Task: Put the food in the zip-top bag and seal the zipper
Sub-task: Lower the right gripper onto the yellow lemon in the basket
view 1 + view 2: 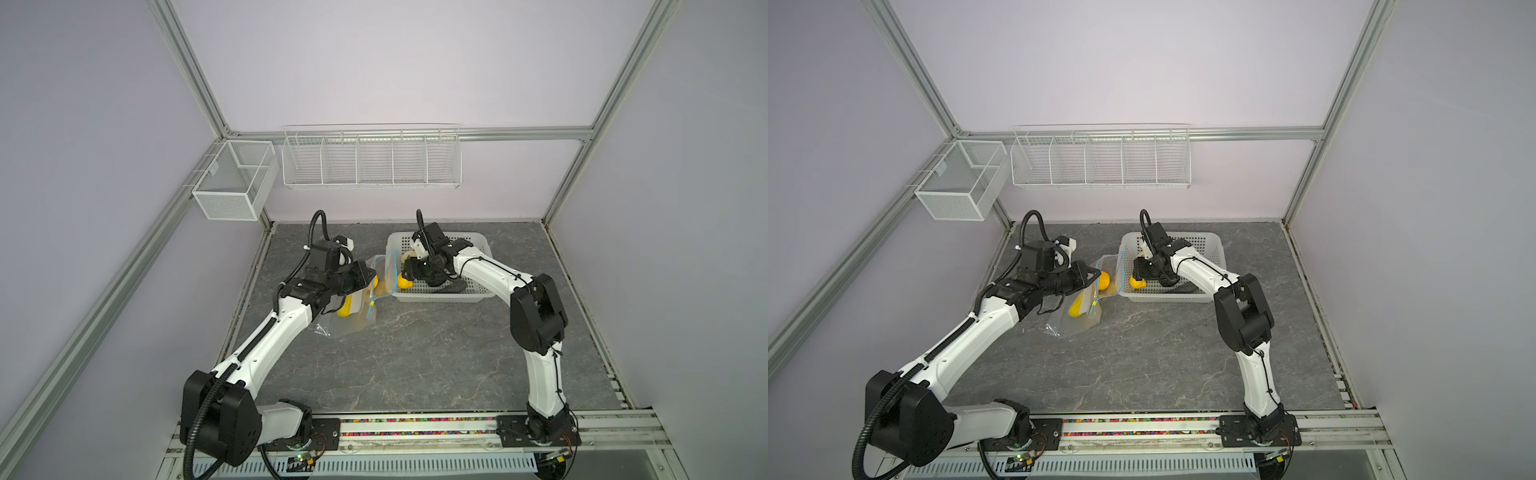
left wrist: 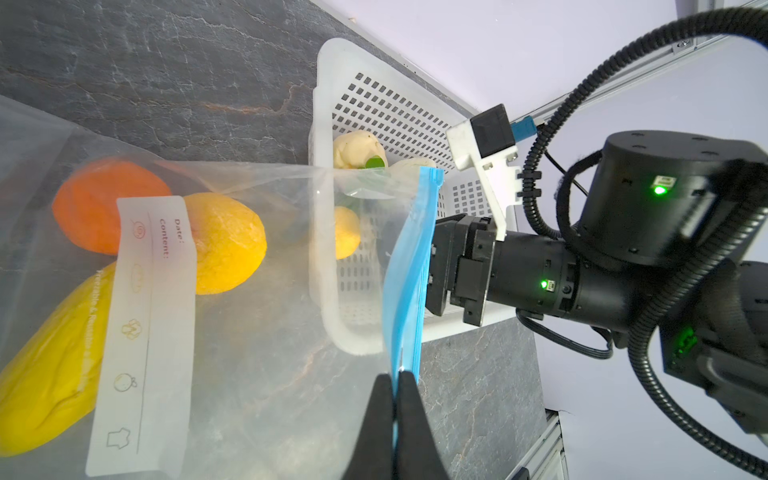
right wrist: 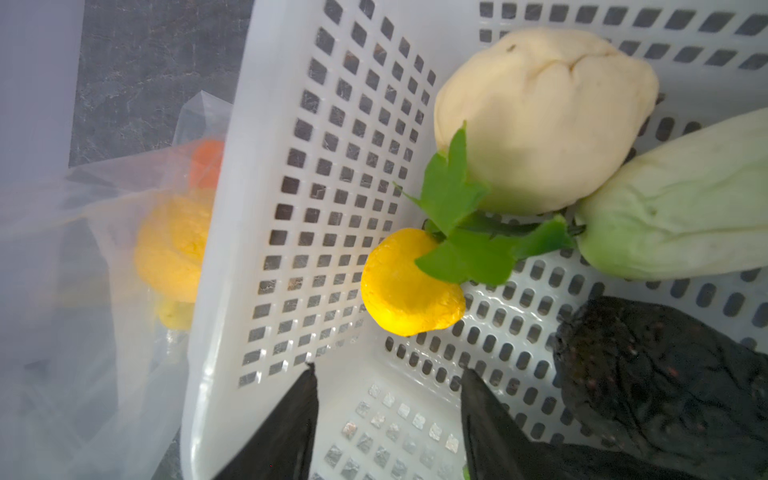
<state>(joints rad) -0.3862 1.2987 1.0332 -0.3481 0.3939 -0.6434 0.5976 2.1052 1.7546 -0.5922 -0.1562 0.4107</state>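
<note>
The clear zip-top bag point(image 2: 257, 332) lies on the grey table left of the white perforated basket point(image 3: 299, 208). Its mouth is held up toward the basket. My left gripper point(image 2: 395, 376) is shut on the blue zipper point(image 2: 411, 266) at the mouth edge. An orange point(image 2: 104, 203), a lemon point(image 2: 228, 245) and a long yellow piece point(image 2: 50, 365) lie inside the bag. My right gripper point(image 3: 387, 370) is open and empty inside the basket, just short of a yellow lemon point(image 3: 409, 286) with green leaves point(image 3: 457, 232). A cream cabbage point(image 3: 540, 116), a pale green vegetable point(image 3: 685, 216) and a dark avocado point(image 3: 665, 374) also lie there.
In both top views the basket point(image 1: 478, 241) stands at the back middle of the table, with the bag point(image 1: 357, 316) at its left. A wire rack point(image 1: 370, 158) hangs on the back wall and a mesh box point(image 1: 232, 183) on the left wall. The right arm's wrist point(image 2: 540, 270) is close beside the bag's mouth.
</note>
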